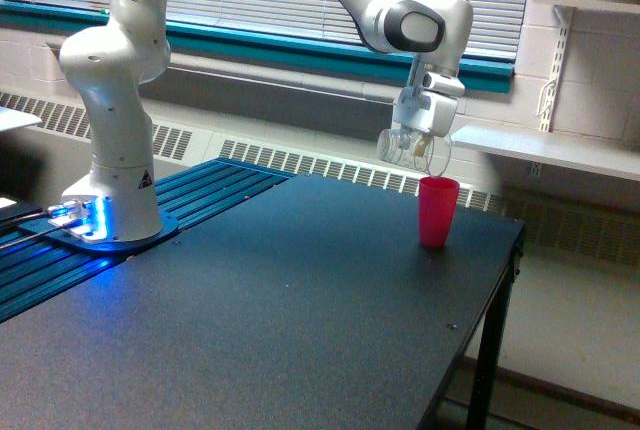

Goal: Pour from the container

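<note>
My gripper [412, 143] is shut on the container [414, 148], a small clear see-through cup that lies tilted on its side. It hangs above and slightly to the exterior view's left of the pink cup [437, 211], with a gap between them. The pink cup stands upright on the black table [280, 310], near the table's far right corner. I cannot make out any contents inside the container.
The arm's white base [110, 150] stands on a blue slatted platform [120, 240] at the exterior view's left. The table's right edge [500, 290] drops off just past the pink cup. A white shelf [560, 150] juts from the wall behind.
</note>
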You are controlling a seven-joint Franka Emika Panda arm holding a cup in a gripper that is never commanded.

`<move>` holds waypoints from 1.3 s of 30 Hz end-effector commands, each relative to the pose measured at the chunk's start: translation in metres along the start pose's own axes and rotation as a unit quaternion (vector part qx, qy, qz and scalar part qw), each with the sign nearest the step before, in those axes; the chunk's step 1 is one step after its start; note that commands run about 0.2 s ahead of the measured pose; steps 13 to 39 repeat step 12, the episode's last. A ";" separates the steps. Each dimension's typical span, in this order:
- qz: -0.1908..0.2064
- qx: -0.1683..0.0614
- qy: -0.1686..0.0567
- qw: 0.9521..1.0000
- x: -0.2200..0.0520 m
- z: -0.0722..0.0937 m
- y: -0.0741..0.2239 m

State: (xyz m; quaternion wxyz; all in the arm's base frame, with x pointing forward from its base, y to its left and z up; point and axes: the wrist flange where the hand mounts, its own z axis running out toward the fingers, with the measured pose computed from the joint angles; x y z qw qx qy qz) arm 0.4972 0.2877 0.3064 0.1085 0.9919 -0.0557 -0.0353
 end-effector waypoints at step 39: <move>0.012 0.046 0.067 0.997 -0.001 -0.061 0.002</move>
